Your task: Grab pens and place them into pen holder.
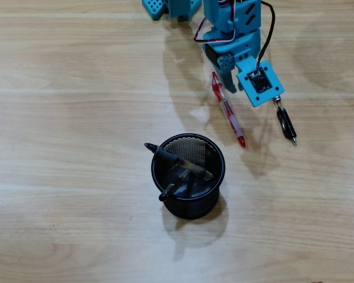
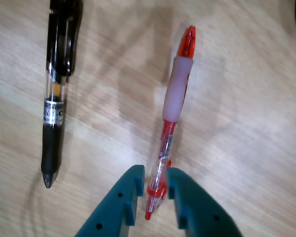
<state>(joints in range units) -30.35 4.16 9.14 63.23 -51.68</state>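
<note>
- Stretching across both views is a pale wooden table point(image 1: 71, 118) with long grain lines and soft shadows; nothing of the room beyond it shows.
- The overhead view alone shows the whole black mesh pen holder point(image 1: 211, 180), standing upright near the middle of the table, well apart from the arm.
- Two black pens point(image 1: 176, 160) lie tilted inside the pen holder, crossing each other, one poking out over its left rim.
- The overhead view also shows the blue arm point(image 1: 233, 26) coming in from the top edge, with red and black wires on it.
- On the table lie the red pen point(image 1: 229, 112) and, to its right in the overhead view, another black pen point(image 1: 286, 125), near each other but apart.
- The wrist view shows detail the overhead view does not: the red pen point(image 2: 175, 98) has a clear red barrel and a whitish grip, and the black pen point(image 2: 56, 94) on its left has a clear middle with a silver band.
- The gripper point(image 2: 155, 180) enters the wrist view from the bottom edge; its two teal fingers point(image 2: 130, 190) are over one end of the red pen with the jaws only narrowly parted.
- The fingers hover above the pen and are not clamped on it; the pen lies flat on the table.
</note>
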